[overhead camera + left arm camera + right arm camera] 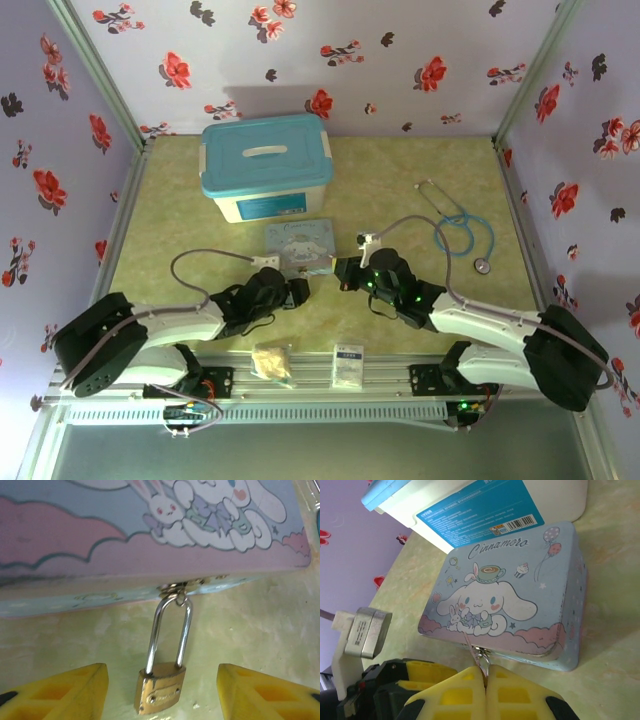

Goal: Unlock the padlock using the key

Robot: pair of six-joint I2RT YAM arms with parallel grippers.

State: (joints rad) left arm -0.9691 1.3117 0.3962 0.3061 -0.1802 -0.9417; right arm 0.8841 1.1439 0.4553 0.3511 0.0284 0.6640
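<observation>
On the surface (400, 180), the storage box (265, 165) stands at the back, with the tin (300, 248) just before it. The padlock (159, 690), hooked to the tin's near edge, lies between the left end effector's (161, 677) fingers. The stethoscope (458, 228) lies to the right.

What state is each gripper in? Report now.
Left gripper: open, fingers either side of the padlock, not touching it.
Right gripper: fingers shut; whether they hold anything cannot be told.

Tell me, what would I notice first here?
The pale-blue cartoon tin in the middle of the table catches the eye, with a small brass padlock hooked through its latch. Behind it stands a big teal-lidded storage box, and red flowers dot the purple walls.
</observation>
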